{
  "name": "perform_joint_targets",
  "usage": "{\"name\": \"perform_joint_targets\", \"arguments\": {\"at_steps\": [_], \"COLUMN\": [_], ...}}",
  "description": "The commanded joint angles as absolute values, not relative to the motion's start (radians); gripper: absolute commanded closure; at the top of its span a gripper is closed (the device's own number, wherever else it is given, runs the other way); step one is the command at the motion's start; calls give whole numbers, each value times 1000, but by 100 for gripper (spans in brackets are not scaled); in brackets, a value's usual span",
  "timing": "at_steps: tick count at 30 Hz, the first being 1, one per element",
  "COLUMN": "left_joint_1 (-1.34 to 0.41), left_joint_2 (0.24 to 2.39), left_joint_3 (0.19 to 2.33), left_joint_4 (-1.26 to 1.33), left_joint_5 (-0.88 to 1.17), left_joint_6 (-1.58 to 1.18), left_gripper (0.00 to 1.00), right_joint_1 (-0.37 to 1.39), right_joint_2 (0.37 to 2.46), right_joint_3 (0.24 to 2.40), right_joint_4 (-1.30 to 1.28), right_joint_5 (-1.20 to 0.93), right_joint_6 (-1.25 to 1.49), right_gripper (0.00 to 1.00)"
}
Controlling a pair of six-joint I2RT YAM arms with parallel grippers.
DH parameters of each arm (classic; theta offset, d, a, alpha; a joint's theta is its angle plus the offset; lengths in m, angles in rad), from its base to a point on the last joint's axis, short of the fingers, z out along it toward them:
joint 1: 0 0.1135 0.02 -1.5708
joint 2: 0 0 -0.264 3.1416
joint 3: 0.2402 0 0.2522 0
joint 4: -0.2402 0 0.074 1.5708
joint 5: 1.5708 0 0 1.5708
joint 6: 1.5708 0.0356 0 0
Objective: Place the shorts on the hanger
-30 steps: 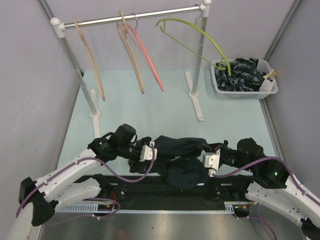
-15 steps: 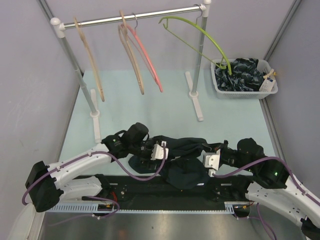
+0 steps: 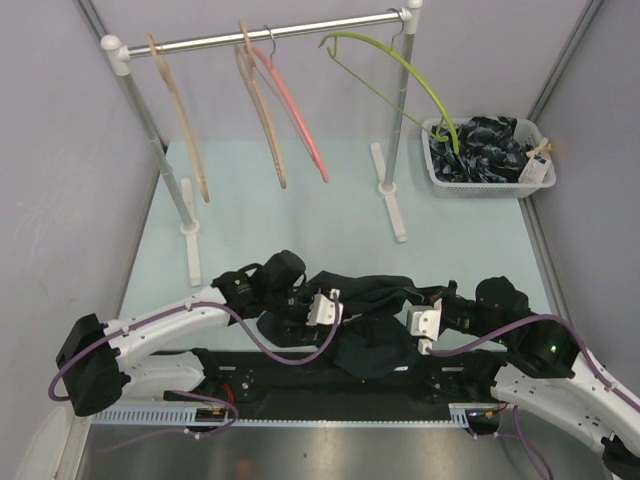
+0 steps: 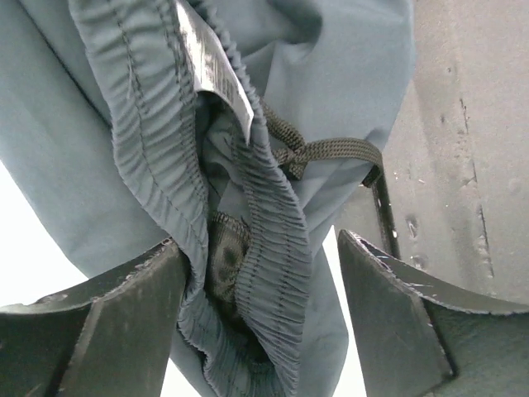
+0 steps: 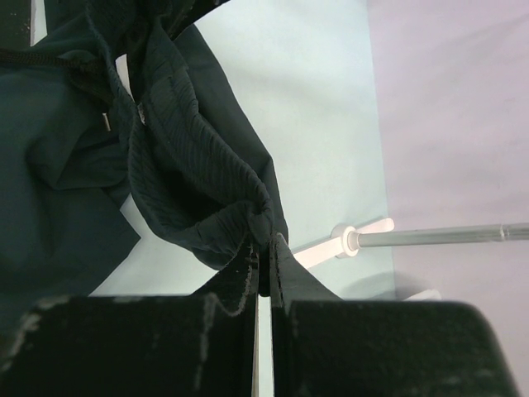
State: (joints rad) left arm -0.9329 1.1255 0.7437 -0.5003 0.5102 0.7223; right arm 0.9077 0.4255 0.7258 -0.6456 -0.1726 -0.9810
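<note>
The dark navy shorts lie bunched at the table's near edge between both arms. My left gripper is at their left part, open. In the left wrist view the elastic waistband with its white label sits between the open jaws and touches the left finger. My right gripper is shut on the right end of the shorts; a fold of waistband is pinched at its fingertips. The lime-green hanger hangs on the rail at the back right, far from both grippers.
A clothes rack crosses the back, with two beige wooden hangers and a pink hanger. Its white feet stand on the pale table. A white basket of dark clothes sits at the back right.
My left gripper has moved right along the shorts toward their middle, and its jaws have narrowed around the waistband. The right gripper has kept its grip and place.
</note>
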Motion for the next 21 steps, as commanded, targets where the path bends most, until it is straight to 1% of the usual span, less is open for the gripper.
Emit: {"name": "perform_joint_targets", "arguments": {"at_steps": [1, 5, 8, 14, 17, 20, 21], "left_joint_1": [-897, -832, -793, -784, -784, -784, -784], "left_joint_2": [1141, 1147, 1150, 1109, 1097, 1088, 1085], "left_joint_3": [749, 739, 730, 666, 650, 638, 638], "left_joint_4": [-499, -500, -549, -623, -638, -641, -641], "left_joint_5": [502, 491, 492, 518, 535, 522, 511], "left_joint_6": [684, 701, 762, 842, 845, 835, 828], "left_gripper": [24, 22, 21, 24, 27, 31, 37], "right_joint_1": [908, 908, 908, 908, 908, 908, 907], "right_joint_2": [405, 399, 399, 400, 400, 403, 402], "right_joint_3": [753, 755, 756, 750, 746, 747, 749], "right_joint_4": [-600, -607, -607, -603, -598, -597, -595], "right_joint_5": [-164, -161, -158, -153, -149, -146, -141], "right_joint_6": [-980, -979, -979, -977, -979, -976, -974], "right_gripper": [100, 100, 100, 100, 100, 100, 100]}}
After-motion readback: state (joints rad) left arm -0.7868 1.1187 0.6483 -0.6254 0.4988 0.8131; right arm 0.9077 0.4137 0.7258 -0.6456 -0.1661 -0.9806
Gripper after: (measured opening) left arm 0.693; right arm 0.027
